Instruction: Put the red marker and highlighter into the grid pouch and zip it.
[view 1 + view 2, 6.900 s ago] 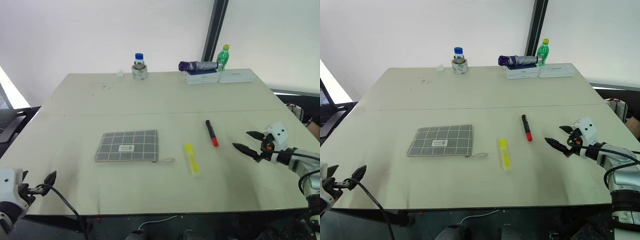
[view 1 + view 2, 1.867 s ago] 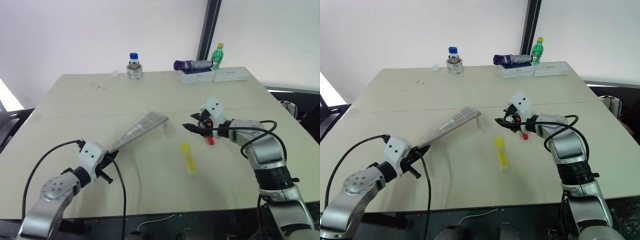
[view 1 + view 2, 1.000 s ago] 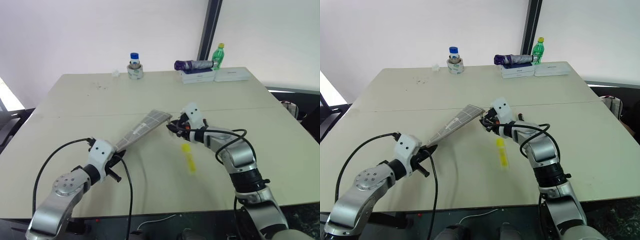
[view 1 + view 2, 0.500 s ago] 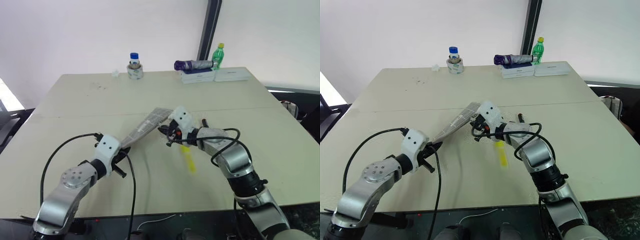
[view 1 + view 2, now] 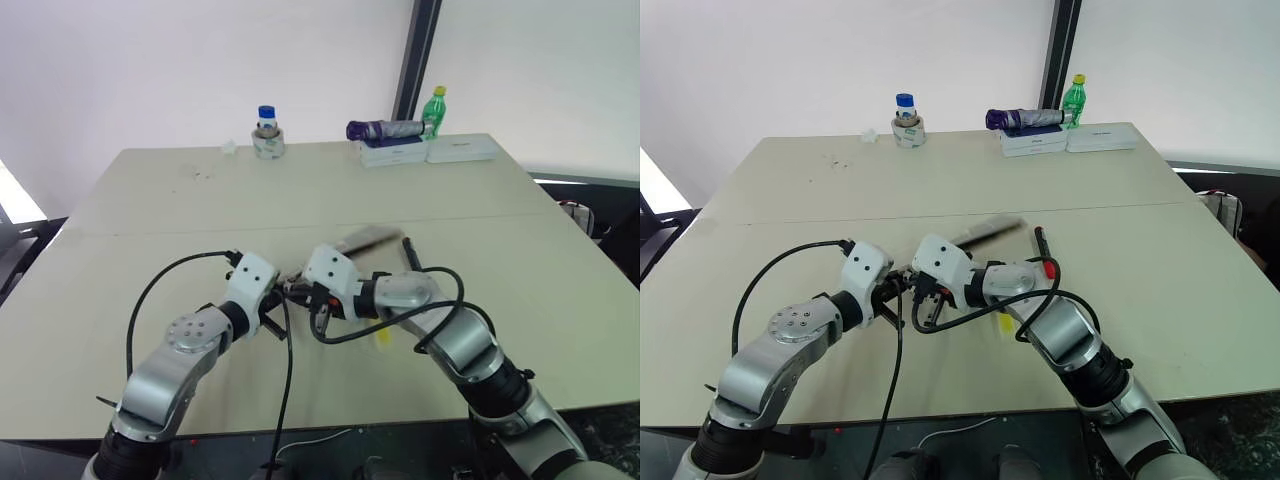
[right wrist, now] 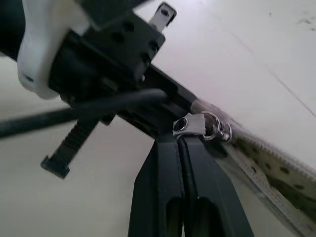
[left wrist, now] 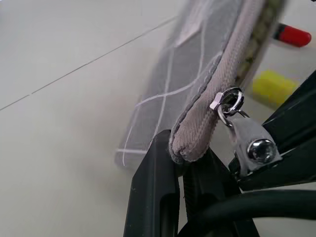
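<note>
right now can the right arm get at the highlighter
Probably not: the right end effector is shut on the zipper pull of the grid pouch, and the highlighter lies under that arm.

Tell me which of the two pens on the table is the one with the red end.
The red marker, the slim black-barrelled pen with a red end. It lies beyond the right arm, farther from the robot than the highlighter, which is short and bright yellow.

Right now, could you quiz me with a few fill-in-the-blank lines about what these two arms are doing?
1. The left end effector pinches a corner of the ____.
2. The right end effector is shut on the metal zipper ____.
3. The pouch's zipper is ____.
4. On the table, the highlighter is coloured ____.

Missing words: pouch; pull; open; yellow
</note>
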